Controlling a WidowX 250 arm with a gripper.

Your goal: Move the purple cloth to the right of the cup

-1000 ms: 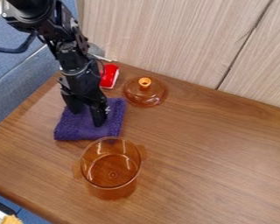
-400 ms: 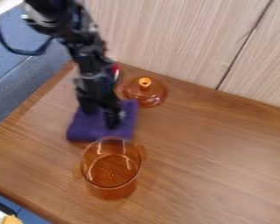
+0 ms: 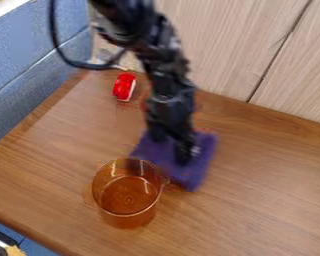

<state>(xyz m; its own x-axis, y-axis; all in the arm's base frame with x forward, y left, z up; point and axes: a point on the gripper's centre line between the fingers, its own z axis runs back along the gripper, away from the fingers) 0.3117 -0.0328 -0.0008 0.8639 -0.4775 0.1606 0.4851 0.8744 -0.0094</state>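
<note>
Starting left: got blue panel [image 3: 22,75] along the edge, tan item [image 3: 14,250] in the near corner, cut off by the frame. Next, red item [image 3: 124,86] on the far left part of the surface [image 3: 269,175]. Then clear amber cup [image 3: 128,200], upright, in the near left half. Just past it, up and to the right, see purple cloth [image 3: 197,170] spread on the surface, off the cup's far right side, near corner by the cup's handle. Can't tell if touching the cup. Cloth directly under the gripper [image 3: 170,149], showing on both sides of it, reaching out farthest toward the near right. Can't tell whether spread, pressed together or pinching cloth; too blurred. Middle of cloth hidden by gripper, its left end hard to make out near the cup rim. Behind the arm, can just pick out traces of something amber [image 3: 145,103], mostly covered. Arm blurred, cropped at the top edge.
</note>
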